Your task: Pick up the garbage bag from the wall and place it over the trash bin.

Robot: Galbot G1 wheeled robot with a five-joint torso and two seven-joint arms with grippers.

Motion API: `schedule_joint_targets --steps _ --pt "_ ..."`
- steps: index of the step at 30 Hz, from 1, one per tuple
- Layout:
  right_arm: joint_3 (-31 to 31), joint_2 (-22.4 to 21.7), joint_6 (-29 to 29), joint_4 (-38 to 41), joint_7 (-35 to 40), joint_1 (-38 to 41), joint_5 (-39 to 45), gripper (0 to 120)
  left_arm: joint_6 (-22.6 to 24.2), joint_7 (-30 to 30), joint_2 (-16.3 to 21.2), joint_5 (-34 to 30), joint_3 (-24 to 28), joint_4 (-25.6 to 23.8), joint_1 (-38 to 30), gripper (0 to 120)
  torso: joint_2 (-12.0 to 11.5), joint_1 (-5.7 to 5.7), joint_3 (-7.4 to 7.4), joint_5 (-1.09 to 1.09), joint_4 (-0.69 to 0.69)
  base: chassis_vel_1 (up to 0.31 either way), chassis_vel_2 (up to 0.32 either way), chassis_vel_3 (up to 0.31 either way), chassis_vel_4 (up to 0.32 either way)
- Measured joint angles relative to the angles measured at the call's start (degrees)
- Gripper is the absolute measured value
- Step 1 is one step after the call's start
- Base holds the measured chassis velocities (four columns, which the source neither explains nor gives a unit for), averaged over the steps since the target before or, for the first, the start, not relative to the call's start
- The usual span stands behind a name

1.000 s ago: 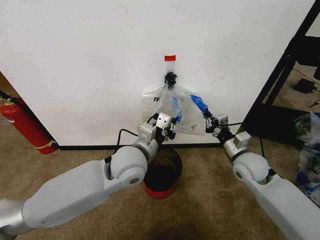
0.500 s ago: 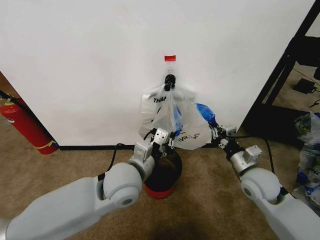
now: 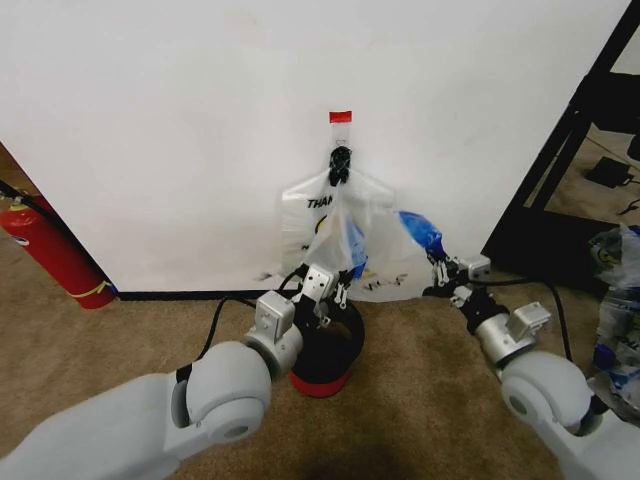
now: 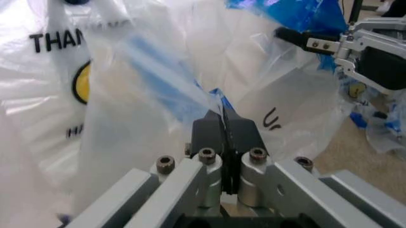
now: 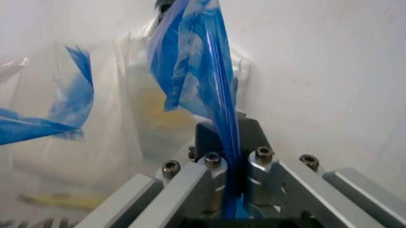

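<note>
The left gripper is clenching its two black fingers tight on a fold of the thin, crinkly, see-through plastic garbage bag, just above the rim of the small round black trash bin with a red base band. Off to the right, the right gripper is pinching a blue patch of the same bag, its fingers closed flat against the strip. The bag is hanging stretched between the two grips and the black clip under a red tape strip on the plain white wall. Behind it the opaque white "THANK YOU" bag is hanging from the same clip. A red fire extinguisher is leaning at the far left.
</note>
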Motion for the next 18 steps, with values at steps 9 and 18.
schedule_joint_targets --steps 9,18 --pt "3.0 0.2 0.0 3.0 1.6 -0.1 3.0 0 -0.3 0.2 0.2 -0.3 -2.6 -2.2 -0.3 0 0.0 0.00 0.00 0.00 0.00 0.000 0.000 0.000 0.000" --pt "6.2 -1.3 -3.6 11.2 6.8 0.8 13.4 0 -0.3 -0.7 -0.4 -2.8 -8.1 -6.1 0.5 0 0.0 0.00 0.00 -0.01 0.00 0.000 0.000 0.000 0.000"
